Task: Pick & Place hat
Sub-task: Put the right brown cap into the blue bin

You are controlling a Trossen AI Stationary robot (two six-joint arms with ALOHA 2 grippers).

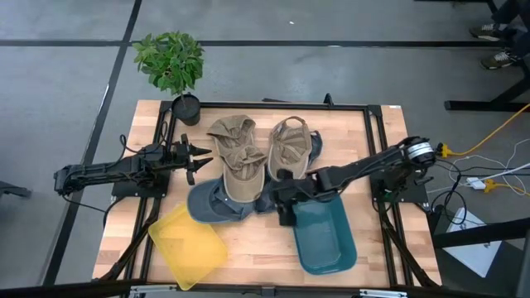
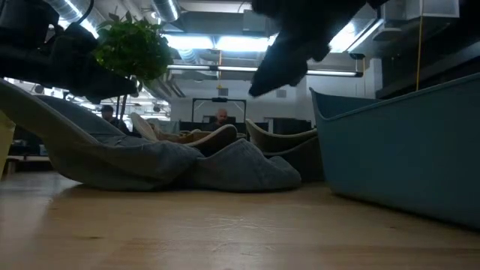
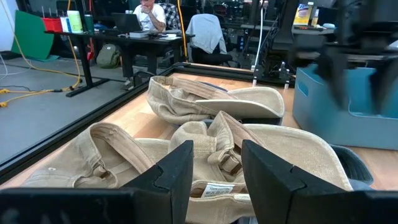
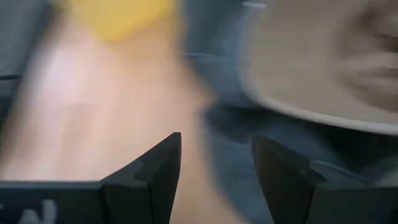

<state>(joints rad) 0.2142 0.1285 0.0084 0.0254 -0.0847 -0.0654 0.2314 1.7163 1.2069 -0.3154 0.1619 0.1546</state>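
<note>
Bare surface (image 1: 248,248) lies between the yellow tray (image 1: 187,242) and teal bin (image 1: 325,236). Right tool (image 1: 286,197), parted and empty, hovers at the bin's rim beside the blue hat (image 1: 211,203). Beyond, tan hats (image 1: 236,157); left tool (image 1: 197,159) gapes beside them, empty.

No text or label can be read.

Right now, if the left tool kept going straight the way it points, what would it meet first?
Most likely the nearer tan hat: it lies directly ahead of the open left tool. The second tan hat lies behind it. The exact gap is unclear.
</note>
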